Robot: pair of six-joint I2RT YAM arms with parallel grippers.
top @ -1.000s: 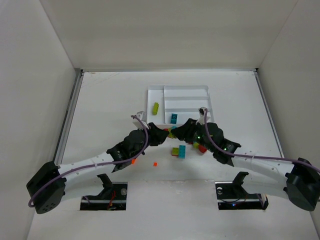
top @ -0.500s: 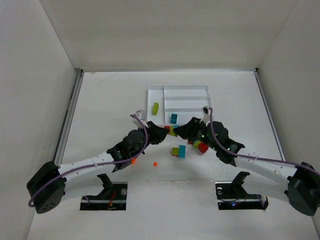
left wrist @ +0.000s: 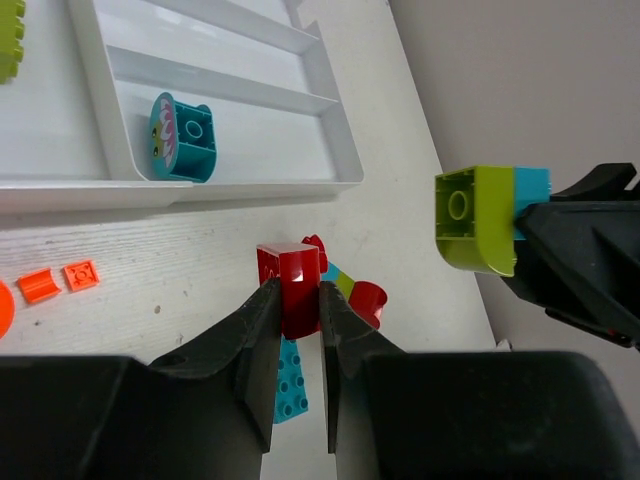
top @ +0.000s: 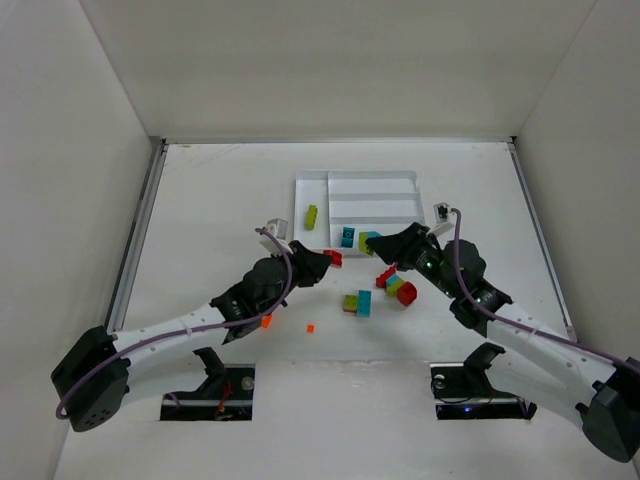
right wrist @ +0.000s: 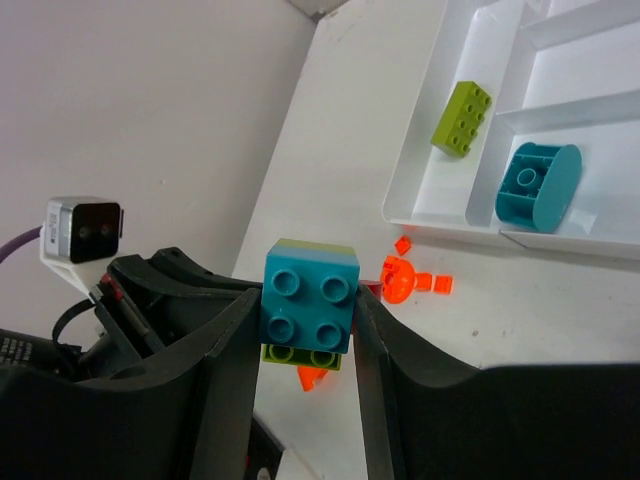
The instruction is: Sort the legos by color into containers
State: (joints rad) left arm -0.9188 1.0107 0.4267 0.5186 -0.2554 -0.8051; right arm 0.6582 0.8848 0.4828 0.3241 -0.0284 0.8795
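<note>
My left gripper [top: 325, 260] is shut on a red brick [left wrist: 290, 285], held well above the table just in front of the white tray [top: 370, 195]. My right gripper [top: 374, 243] is shut on a teal brick stacked on a lime brick [right wrist: 308, 300], held above the table beside the tray's near edge. In the tray, a lime brick [top: 312, 215] lies in the tall section and a teal rounded piece [top: 347, 236] lies in the nearest long section. A lime-and-teal pair [top: 357, 302] and a red round piece with small bricks [top: 400, 289] lie on the table.
Tiny orange pieces [top: 310, 327] and an orange disc [right wrist: 400, 278] lie on the table near the tray's front. A teal flat plate [left wrist: 290, 385] lies under my left fingers. White walls close in the table on three sides.
The two grippers have pulled apart. My right gripper has moved right and up with the teal-and-lime stack. My left gripper keeps the red brick and has shifted slightly toward the tray.
</note>
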